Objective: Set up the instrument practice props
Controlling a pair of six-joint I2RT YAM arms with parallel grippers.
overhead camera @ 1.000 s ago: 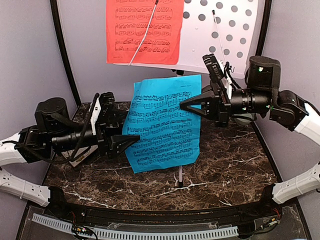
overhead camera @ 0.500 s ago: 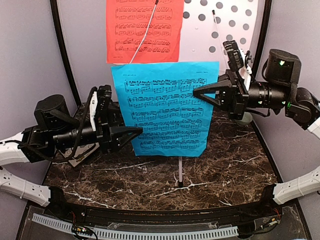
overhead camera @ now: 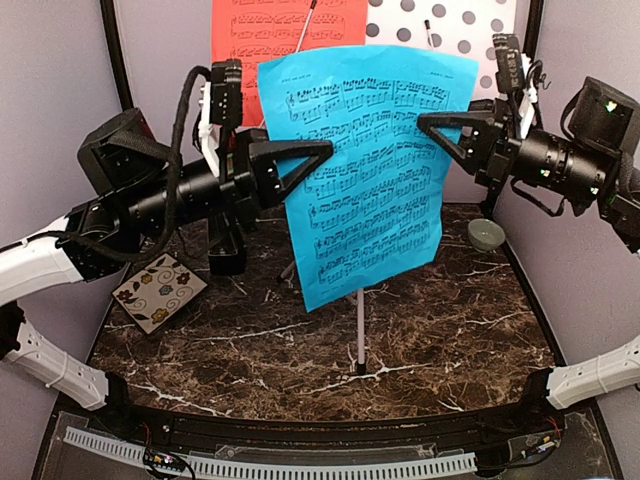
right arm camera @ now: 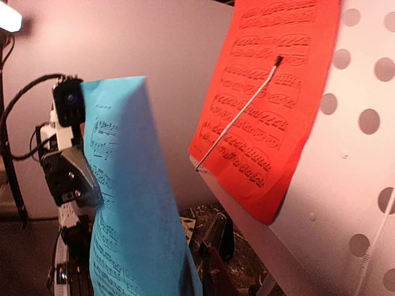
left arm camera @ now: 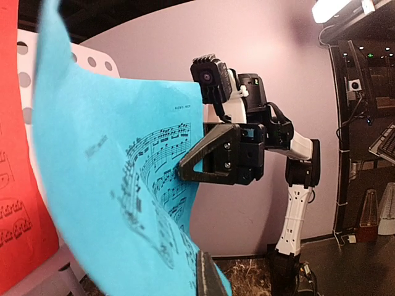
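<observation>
A blue sheet [overhead camera: 375, 170] of printed music hangs upright in the air in front of the white perforated music stand [overhead camera: 388, 18]. My left gripper [overhead camera: 325, 150] is shut on its left edge. My right gripper [overhead camera: 425, 122] has its tips at the right edge; its jaws are slightly open and opening. A red sheet [overhead camera: 280, 40] lies on the stand under a wire clip, also in the right wrist view [right arm camera: 271, 92]. A small black metronome [overhead camera: 228, 250] stands on the marble below my left gripper. The left wrist view shows the blue sheet [left arm camera: 105, 185] and the right gripper [left arm camera: 182, 174].
A square floral tile [overhead camera: 158, 292] lies at the left of the marble table. A small pale green bowl [overhead camera: 487, 234] sits at the right, below my right arm. A white stand leg [overhead camera: 360, 340] comes down to the table's middle. Purple walls enclose the back and sides.
Both grippers have lifted the blue sheet from low over the table to stand height. The left gripper closed on its left edge. The raised left arm uncovered the tile and metronome.
</observation>
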